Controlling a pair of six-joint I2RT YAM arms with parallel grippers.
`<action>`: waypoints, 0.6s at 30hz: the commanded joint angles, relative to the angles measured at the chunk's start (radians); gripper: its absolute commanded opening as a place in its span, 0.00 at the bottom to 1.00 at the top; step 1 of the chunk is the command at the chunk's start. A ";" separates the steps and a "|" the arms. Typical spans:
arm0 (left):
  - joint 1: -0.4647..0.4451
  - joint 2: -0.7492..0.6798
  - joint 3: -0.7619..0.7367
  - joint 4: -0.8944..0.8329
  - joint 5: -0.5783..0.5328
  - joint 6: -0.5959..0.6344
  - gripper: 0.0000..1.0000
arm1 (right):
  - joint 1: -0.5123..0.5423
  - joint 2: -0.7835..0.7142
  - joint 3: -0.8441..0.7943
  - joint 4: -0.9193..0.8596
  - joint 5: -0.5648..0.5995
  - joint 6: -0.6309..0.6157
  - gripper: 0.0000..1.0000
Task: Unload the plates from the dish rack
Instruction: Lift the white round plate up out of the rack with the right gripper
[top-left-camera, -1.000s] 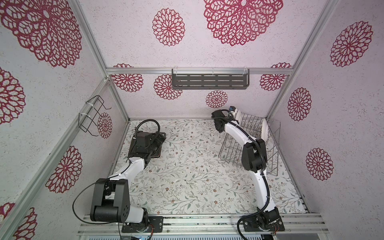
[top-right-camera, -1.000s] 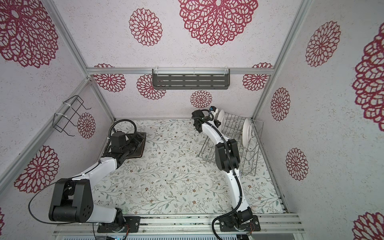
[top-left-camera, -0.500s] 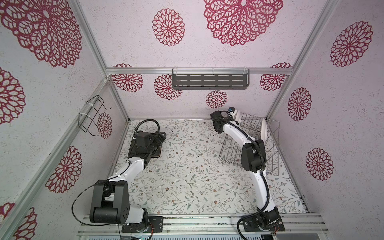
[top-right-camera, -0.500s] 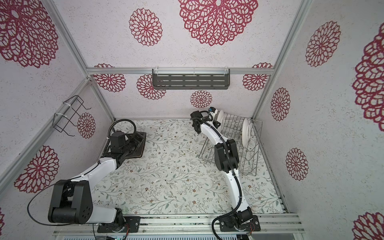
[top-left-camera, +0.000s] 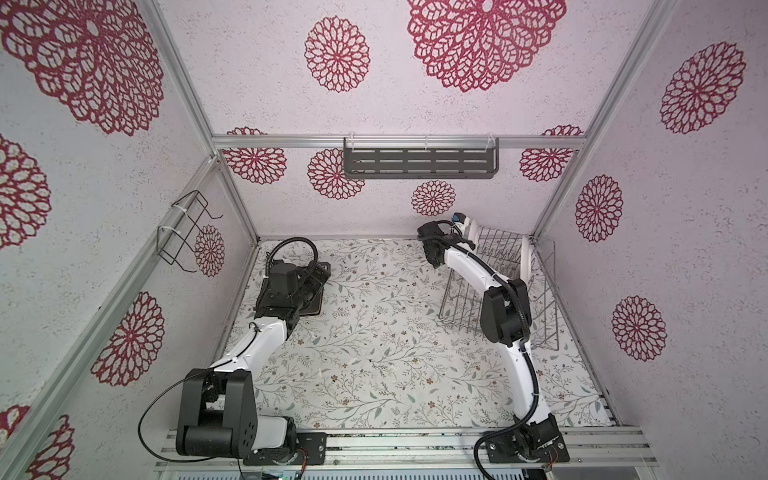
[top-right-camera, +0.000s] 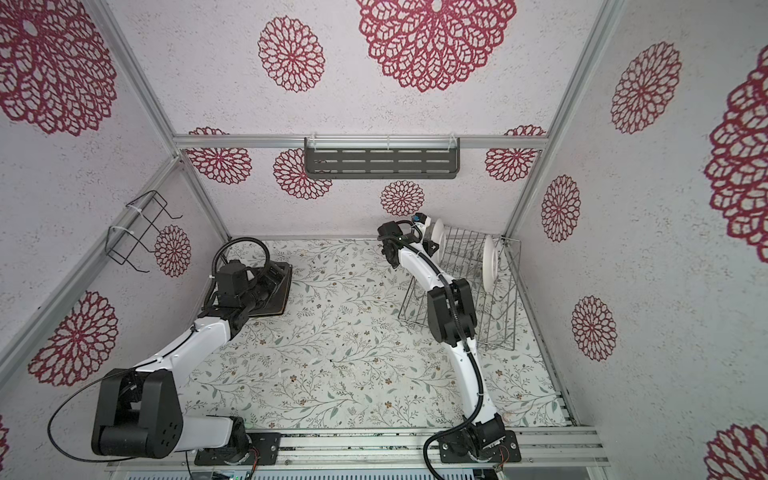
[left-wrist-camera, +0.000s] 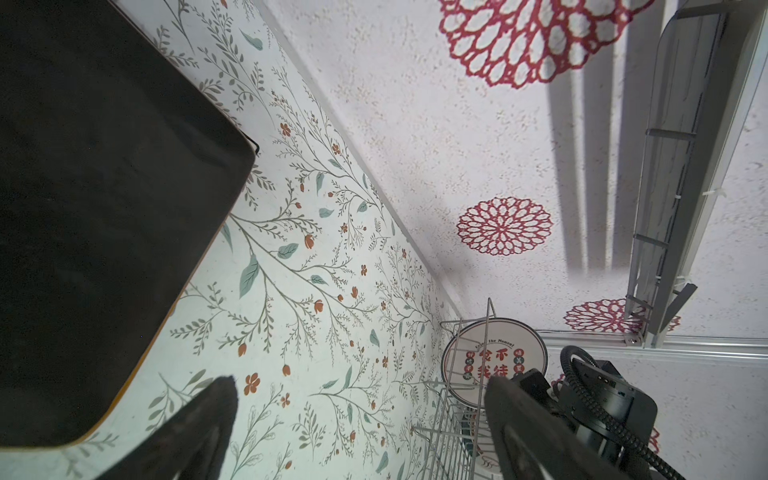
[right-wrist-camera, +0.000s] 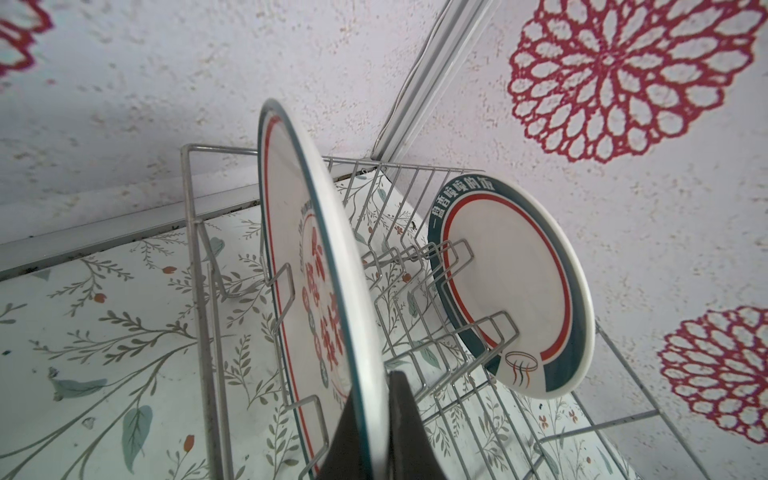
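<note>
Pinches the rim of the red-character plate with the right gripper, jaws closed on it, the plate upright between prongs at the end of the dish rack nearest the other arm. Shares that rack with the teal-rimmed plate, slotted further along and apart. Keeps the left gripper spread wide and empty by a dark square plate lying flat on the table. Risks catching a prong if lifted at a slant, dragging or tipping the light rack. Risks a slip too, given the shallow pinch on glaze.
</note>
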 joint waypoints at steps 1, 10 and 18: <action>0.002 -0.027 0.000 -0.004 0.002 0.015 0.97 | 0.008 -0.140 0.058 0.127 0.062 -0.001 0.00; 0.000 -0.043 -0.002 -0.010 -0.001 0.013 0.97 | 0.020 -0.213 -0.026 0.221 0.066 -0.078 0.00; -0.009 -0.068 0.002 -0.027 -0.007 0.012 0.97 | 0.041 -0.276 -0.080 0.244 0.086 -0.105 0.00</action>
